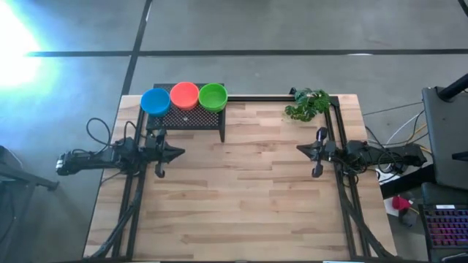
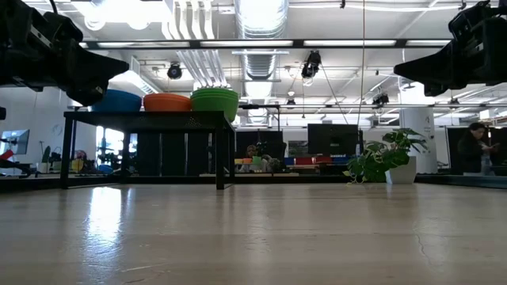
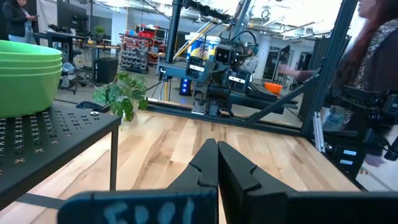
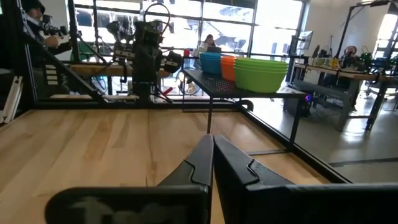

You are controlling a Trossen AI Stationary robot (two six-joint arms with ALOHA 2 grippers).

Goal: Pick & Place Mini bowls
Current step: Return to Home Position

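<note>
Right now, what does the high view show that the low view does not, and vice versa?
Only the high view: both dark arms whole, left end effector and right end effector pointing at each other across the wooden table. Only the low view: the room behind, with ceiling lights. Both: small round plastic bowls, the blue stack, orange-red stack and green stack, on the black wire-mesh stand, and the leafy green plant sprig.

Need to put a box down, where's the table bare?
Bare: the table's middle between the left arm and right arm, which sit at its side edges, the half opposite the stand, and the gap between stand and plant sprig. Crowded: the stand's top, full of mini bowls.
</note>
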